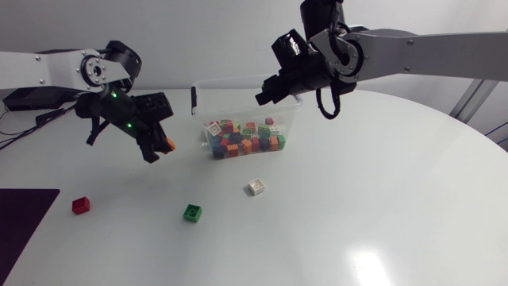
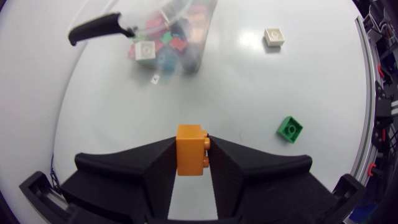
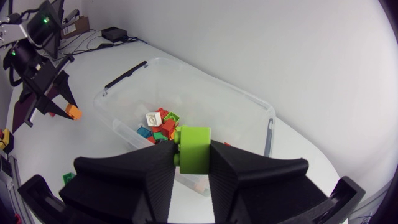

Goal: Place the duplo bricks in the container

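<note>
Duplo bricks [image 1: 242,141] heaped in clear container [image 1: 238,84]; red brick [image 1: 81,205], green brick [image 1: 192,212], white brick [image 1: 255,187] loose on table [image 1: 381,199]. Left gripper [image 2: 193,142] pinches orange brick [image 2: 190,157] near container; right gripper [image 3: 193,144] pinches lime brick [image 3: 195,153] above it.

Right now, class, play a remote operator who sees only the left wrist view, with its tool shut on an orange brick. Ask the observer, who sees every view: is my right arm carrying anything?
Observer: Yes. The right tool is shut on a lime green brick.
Operator: Where is it?
Observer: It hangs above the rim of the clear container, and the brick is not yet inside.
Operator: Is there any loose brick I'm missing?
Observer: A red brick lies on the table, to the left of the green brick in the head view.
</note>
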Motion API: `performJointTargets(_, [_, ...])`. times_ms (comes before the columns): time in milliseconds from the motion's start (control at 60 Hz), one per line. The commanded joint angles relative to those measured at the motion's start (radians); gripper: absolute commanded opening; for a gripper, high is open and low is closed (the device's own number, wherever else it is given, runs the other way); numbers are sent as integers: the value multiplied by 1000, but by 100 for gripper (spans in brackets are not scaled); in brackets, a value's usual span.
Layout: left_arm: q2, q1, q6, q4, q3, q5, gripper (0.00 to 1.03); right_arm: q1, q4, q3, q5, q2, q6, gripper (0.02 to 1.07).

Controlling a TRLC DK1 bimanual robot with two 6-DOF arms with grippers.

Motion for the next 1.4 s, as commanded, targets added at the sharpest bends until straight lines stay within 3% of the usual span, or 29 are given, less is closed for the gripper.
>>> performJointTargets(0, [-49, -21, -48, -10, 84, 41, 29, -8, 18, 60, -5, 57, 30, 31])
performJointTargets(100, [-52, -33, -99, -7, 180, 113, 29, -11, 22, 100, -5, 91, 41, 31])
performJointTargets(217, [-28, -56, -222, 119, 254, 217, 29, -16, 30, 123, -3, 112, 50, 31])
performJointTargets(417, [40, -105, -332, 323, 269, 228, 30, -20, 41, 161, 2, 166, 53, 32])
performJointTargets(483, [83, -110, -381, 419, 272, 228, 31, -20, 35, 194, 12, 207, 55, 52])
performJointTargets(533, [109, -113, -409, 468, 277, 228, 34, -20, 10, 229, 28, 244, 53, 81])
performJointTargets(567, [118, -113, -413, 491, 274, 228, 43, -19, 4, 237, 35, 255, 49, 96])
performJointTargets(617, [118, -118, -413, 516, 258, 227, 78, -20, 6, 234, 46, 255, 46, 102])
performJointTargets(650, [96, -118, -410, 525, 235, 227, 95, -22, 6, 220, 46, 236, 44, 102])
performJointTargets(750, [20, -111, -403, 541, 160, 227, 97, -23, 7, 138, 46, 146, 35, 102])
performJointTargets(833, [-94, -90, -357, 528, 59, 228, 97, -19, 1, 49, 46, 57, 32, 102])
performJointTargets(983, [-223, -47, -193, 381, -70, 256, 97, 9, -53, -101, 54, -84, 37, 102])
performJointTargets(1033, [-260, -38, -68, 280, -128, 270, 97, 21, -56, -161, 54, -130, 41, 102])
performJointTargets(1083, [-287, -30, -1, 260, -196, 270, 97, 36, -74, -205, 54, -156, 44, 102])
performJointTargets(1217, [-296, -39, 196, 163, -326, 257, 97, 73, -77, -311, 54, -187, 64, 102])
performJointTargets(1383, [-283, -98, 314, 145, -430, 211, 96, 121, -77, -374, 66, -161, 98, 102])
